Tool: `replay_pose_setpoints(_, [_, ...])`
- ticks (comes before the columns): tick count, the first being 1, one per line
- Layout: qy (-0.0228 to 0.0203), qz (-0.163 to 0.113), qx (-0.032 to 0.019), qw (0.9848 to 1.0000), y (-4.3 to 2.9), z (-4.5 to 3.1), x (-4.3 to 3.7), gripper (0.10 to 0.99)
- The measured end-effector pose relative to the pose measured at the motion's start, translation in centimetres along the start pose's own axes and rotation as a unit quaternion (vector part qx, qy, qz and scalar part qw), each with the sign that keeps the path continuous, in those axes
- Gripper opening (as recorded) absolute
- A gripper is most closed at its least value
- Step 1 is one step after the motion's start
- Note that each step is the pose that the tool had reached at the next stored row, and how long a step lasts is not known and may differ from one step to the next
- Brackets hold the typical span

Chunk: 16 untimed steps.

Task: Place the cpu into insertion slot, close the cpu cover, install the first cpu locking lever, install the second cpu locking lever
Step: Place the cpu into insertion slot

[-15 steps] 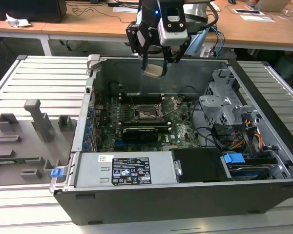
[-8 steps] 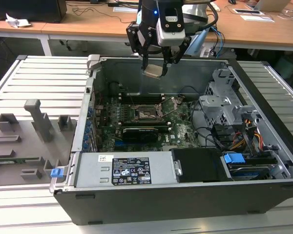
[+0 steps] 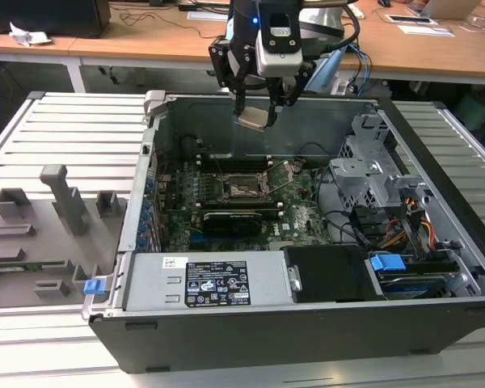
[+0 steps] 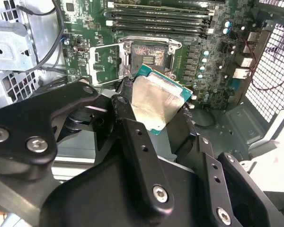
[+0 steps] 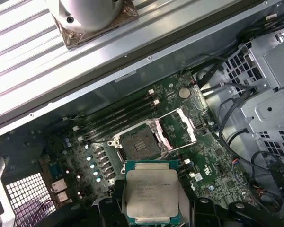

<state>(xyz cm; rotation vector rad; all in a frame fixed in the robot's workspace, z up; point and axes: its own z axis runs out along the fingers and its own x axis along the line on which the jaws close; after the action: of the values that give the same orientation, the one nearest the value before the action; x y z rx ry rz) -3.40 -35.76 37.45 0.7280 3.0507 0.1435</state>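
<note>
My gripper (image 3: pixel 254 115) hangs above the open computer case, shut on the cpu (image 3: pixel 252 120), a small square chip with a pale metal face. In the second wrist view the cpu (image 4: pixel 155 100) (image 5: pixel 150 193) sits tilted between the black fingers (image 4: pixel 125 118), held by two opposite edges. Below it on the green motherboard lies the insertion slot (image 3: pixel 244 191) (image 4: pixel 149 56) (image 5: pixel 139 144), uncovered, with its dark pin field showing. The cpu cover (image 4: pixel 104 64) (image 5: pixel 180 126) is swung open to one side of the slot. I can make out the locking levers among the parts around the slot.
Long black memory slots (image 5: pixel 118 116) run beside the socket. A black expansion card (image 3: pixel 236 217) lies nearer the front. A metal drive cage (image 3: pixel 372 174) and cables (image 3: pixel 404 222) fill the exterior view's right. The power supply (image 3: pixel 214 283) sits in front. Grey holders (image 3: pixel 61 198) stand outside, at the left.
</note>
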Motion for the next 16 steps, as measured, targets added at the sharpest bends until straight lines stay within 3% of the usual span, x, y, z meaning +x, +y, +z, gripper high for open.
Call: replay_pose_setpoints(16, [-0.0037, 0.041, -0.0008, 0.9991, -0.05, 0.12, 0.07, 0.533])
